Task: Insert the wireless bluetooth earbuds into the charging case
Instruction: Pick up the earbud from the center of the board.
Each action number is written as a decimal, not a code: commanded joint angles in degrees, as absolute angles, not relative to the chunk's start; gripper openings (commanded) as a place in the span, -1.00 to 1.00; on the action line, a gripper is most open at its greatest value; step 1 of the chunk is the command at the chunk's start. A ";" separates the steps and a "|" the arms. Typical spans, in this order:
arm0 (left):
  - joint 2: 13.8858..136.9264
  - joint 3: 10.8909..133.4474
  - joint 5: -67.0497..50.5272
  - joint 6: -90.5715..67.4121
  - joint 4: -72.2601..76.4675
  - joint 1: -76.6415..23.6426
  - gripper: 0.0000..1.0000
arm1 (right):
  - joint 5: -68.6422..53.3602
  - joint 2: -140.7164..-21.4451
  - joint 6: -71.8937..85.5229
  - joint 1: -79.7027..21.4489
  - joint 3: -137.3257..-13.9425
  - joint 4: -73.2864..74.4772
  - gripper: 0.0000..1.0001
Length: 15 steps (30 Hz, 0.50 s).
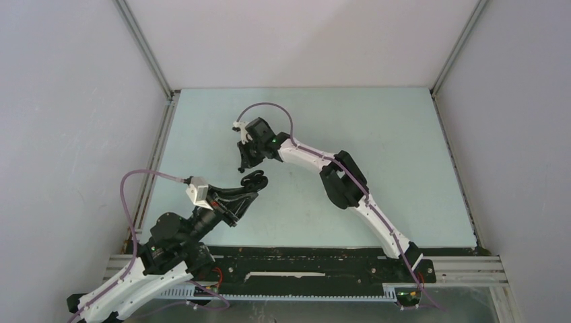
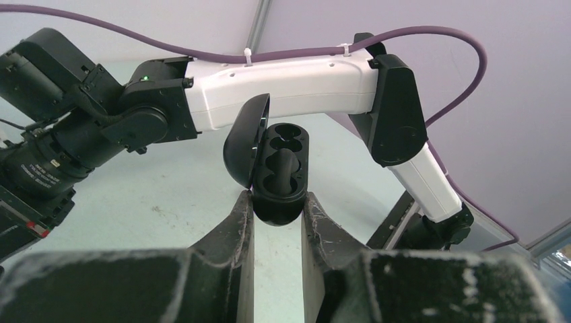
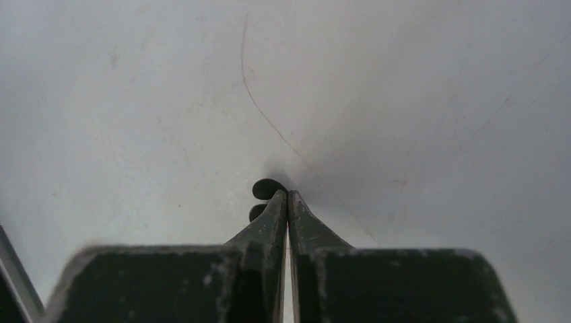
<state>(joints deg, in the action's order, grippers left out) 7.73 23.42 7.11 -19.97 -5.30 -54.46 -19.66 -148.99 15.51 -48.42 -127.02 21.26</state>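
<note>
L gripper (image 2: 277, 202) is closed onto the black charging case (image 2: 281, 168), fingers pinching its lower rounded end from both sides. The case is held up off the table w/ its open face toward the L wrist cam. Lid (image 2: 246, 138) is swung open on the left side, hinged at the case's edge just above the left finger. Dark wells show inside the case body; all black in there, so can't tell whether a bud sits in any of them. Behind the case in that view the R arm (image 2: 289, 81) crosses the frame, white link w/ black joints and a purple cable (image 2: 438, 40) looping over it. R gripper (image 3: 288, 196) points down at the table (image 1: 377, 134), fingers drawn nearly together w/ only a thin slit between them. A small black earbud (image 3: 264, 188) sits right at the tips, its rounded part sticking out past the outer side of the left finger, and a second dark bit shows just below it against the same finger. Can't tell from the R wrist cam whether any part of the bud is nipped between the tips or just lies beside them; its shadow falls on the table directly under it. From the top cam the two grippers are near each other at mid-table, L one w/ the case coming in from lower left, R one just beyond it, arm reaching in from lower right. Table surface is pale, w/ faint scratches visible around the R tips.
</note>
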 commanded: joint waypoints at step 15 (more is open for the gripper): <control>4.85 24.70 5.08 -21.00 -4.31 -54.16 -1.00 | -25.28 -119.06 19.01 -49.56 -86.00 13.35 -1.00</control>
<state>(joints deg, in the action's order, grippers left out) 5.76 23.42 6.66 -20.14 -5.32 -54.46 -22.33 -129.32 17.04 -49.06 -96.07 18.96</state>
